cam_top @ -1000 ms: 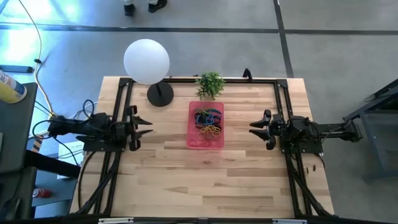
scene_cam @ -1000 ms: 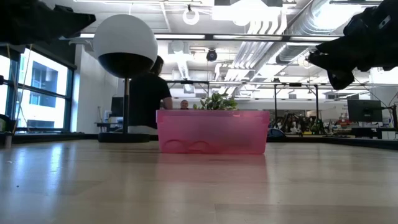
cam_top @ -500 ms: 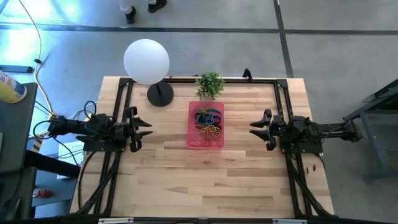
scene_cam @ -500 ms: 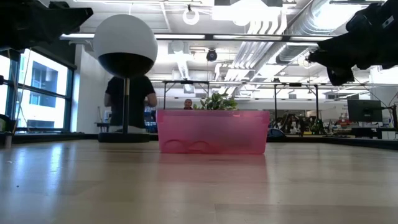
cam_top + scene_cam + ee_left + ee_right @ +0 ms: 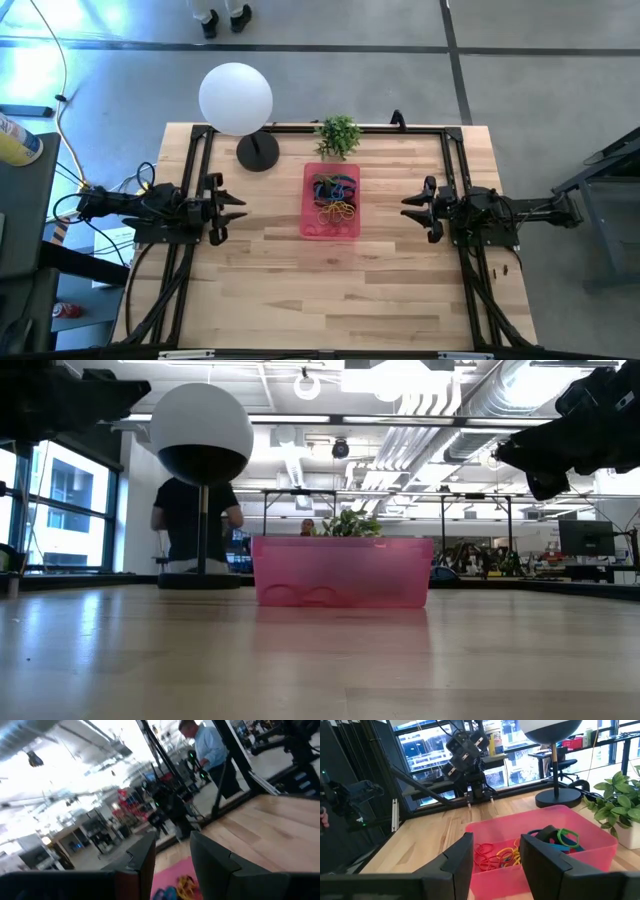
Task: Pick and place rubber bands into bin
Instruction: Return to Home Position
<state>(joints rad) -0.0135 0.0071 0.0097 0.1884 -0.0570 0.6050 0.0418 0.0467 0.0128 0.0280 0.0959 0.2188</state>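
The pink translucent bin rests flat on the table's middle, also seen in the low view and the right wrist view. Rubber bands lie heaped inside it: red and yellow ones, green and blue ones. My left gripper hovers open left of the bin, above the table; its wrist view shows the bin ahead. My right gripper hovers open right of the bin, its fingers pointing at it.
A lamp with a white globe stands on its black base at the far left. A small green potted plant sits just behind the bin. Black frame rails run along both sides. Bare wood lies toward the near edge.
Both grippers and the bin stay where they were. A person beyond the table's far edge has walked leftward behind the lamp.
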